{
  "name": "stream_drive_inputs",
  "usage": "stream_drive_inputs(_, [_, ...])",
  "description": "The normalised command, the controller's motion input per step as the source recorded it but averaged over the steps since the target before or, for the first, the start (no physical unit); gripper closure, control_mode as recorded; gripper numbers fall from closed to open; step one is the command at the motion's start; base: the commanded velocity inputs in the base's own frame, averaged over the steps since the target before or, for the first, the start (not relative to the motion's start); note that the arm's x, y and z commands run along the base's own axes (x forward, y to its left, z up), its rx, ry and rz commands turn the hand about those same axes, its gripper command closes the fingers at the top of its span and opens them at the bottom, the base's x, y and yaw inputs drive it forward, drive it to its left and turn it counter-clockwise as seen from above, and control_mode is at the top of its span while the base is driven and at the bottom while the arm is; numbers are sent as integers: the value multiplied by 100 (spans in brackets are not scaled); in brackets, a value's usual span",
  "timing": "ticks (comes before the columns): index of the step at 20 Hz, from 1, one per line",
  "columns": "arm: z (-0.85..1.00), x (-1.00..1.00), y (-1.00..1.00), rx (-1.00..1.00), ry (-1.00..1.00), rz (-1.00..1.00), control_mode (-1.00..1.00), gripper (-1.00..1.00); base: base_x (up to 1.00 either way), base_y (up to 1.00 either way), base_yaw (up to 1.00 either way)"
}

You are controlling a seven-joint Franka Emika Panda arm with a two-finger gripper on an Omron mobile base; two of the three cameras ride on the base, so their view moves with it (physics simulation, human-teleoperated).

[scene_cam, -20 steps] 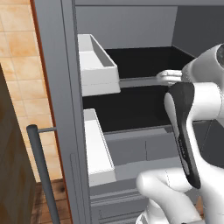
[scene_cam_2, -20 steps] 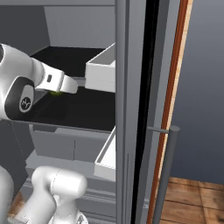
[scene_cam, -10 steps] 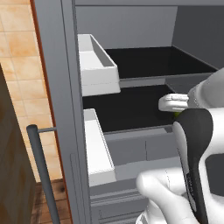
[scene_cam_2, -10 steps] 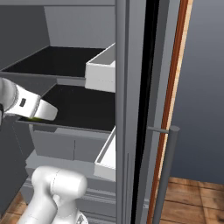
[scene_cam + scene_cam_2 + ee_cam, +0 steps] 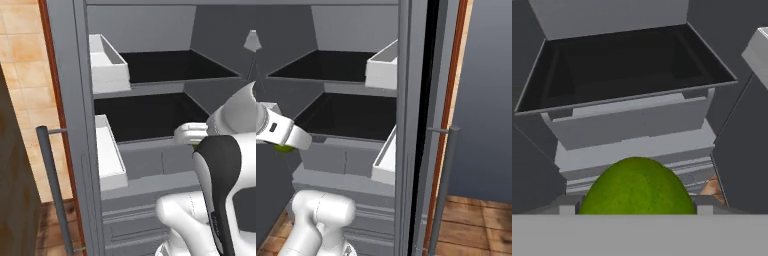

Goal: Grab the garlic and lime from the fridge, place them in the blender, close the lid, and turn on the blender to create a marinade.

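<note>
- Step in hand, as I judge it: the fetch from the fridge (image 5: 75, 65). The lime (image 5: 636, 186) has been picked and is in the hand (image 5: 287, 143), outside the shelves.
- The hand's state: closed around the lime. In the hand view the green fruit sits right at the bottom between the fingertips, big and close to the lens. In the right base view a sliver of yellow-green shows under the white hand.
- Where the lime is: in front of the fridge's open interior, at about the level of the lower black shelf (image 5: 145, 115) and clear of its front lip. In the left base view the hand is just before that shelf's front edge, beside the arm's dark joint.
- The fridge stands open, with its door (image 5: 448, 150) swung wide and its bar handle (image 5: 52, 190) showing on the other leaf.
- 2 black shelves and white bins (image 5: 107, 65) on the door side are visible. I can see no garlic on either shelf from here, so whether it is already taken or tucked out of sight I cannot tell.
- The blender and its lid are somewhere beyond these pictures.
- What the next move calls for, in my judgement: pull the hand fully clear of the fridge, keeping the squeeze steady since a round fruit can roll out of a 2-finger pinch.
- Then the base must turn or drive toward the worktop with the blender.
- The lime is to be released only once it is over the open jar mouth.
</note>
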Motion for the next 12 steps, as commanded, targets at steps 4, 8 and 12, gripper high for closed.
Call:
stream_drive_inputs(4, [0,0,0,0,0,0,100,100,-98,27,-34])
stream_drive_inputs(8, [0,0,0,0,0,0,100,100,-100,28,-55])
stream_drive_inputs(12, [0,0,0,0,0,0,100,100,-97,24,-77])
